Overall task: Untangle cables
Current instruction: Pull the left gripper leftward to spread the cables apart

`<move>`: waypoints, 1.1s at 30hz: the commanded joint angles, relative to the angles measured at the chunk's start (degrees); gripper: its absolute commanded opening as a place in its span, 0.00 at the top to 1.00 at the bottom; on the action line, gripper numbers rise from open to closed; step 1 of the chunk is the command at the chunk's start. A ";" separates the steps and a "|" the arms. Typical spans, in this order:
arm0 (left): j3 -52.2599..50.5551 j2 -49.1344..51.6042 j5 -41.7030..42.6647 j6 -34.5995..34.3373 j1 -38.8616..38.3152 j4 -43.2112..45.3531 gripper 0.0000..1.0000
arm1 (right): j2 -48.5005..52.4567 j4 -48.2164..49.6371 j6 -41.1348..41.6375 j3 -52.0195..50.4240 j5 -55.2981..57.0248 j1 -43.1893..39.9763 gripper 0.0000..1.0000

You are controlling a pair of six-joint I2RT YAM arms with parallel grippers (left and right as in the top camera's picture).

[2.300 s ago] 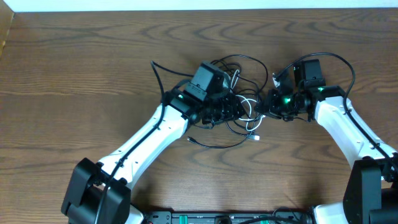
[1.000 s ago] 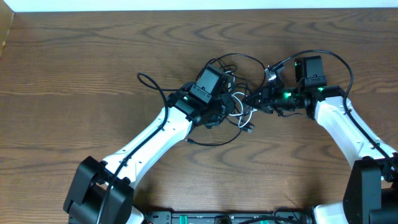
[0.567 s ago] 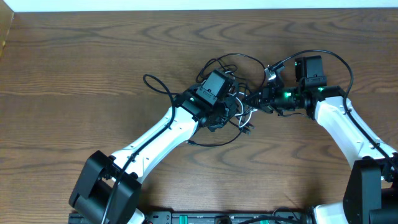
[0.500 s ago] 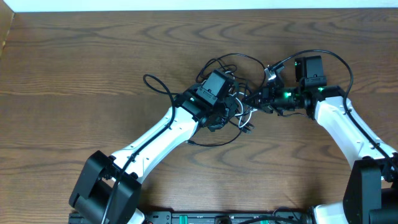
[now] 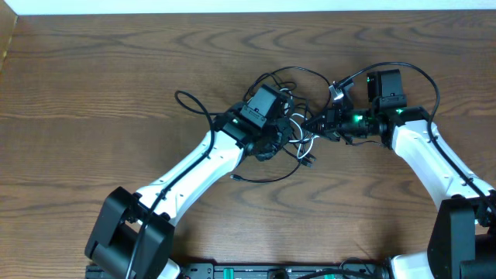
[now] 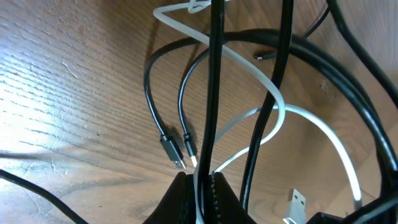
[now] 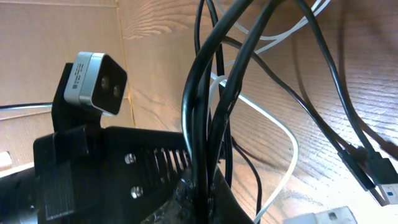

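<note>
I see cables [image 5: 304,141] in one knot, none laid free (white strand threaded through black). Left gripper [image 6: 198,188] pinching cables; right gripper [image 7: 202,185] clamped on black bunch

cables [image 5: 302,139] on table [image 5: 116,77] | tangle between left arm [image 5: 194,167] and right arm [image 5: 422,151] | behind centre

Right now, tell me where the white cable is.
Overhead view: near the centre, the white cable lies inside the black cable tangle, between the left gripper and the right gripper.

White-shelled left arm [image 5: 190,170] and right arm [image 5: 430,159]; black joints [image 5: 128,232]; green wrist lights [image 5: 356,119].
</note>
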 commanded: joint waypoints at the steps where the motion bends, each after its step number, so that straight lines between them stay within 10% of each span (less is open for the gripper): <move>1: 0.72 0.39 1.46 3.23 2.45 -0.61 0.93 | -0.04 -0.92 0.37 0.00 1.40 -0.76 0.99; 26: 0.70 0.28 15.32 18.97 14.47 -1.44 0.92 | -0.04 -14.34 -0.07 0.00 31.47 -0.79 0.99; 33: 0.70 0.28 37.42 34.77 19.12 4.57 0.92 | -0.04 -16.76 -0.15 0.00 37.11 -0.79 0.99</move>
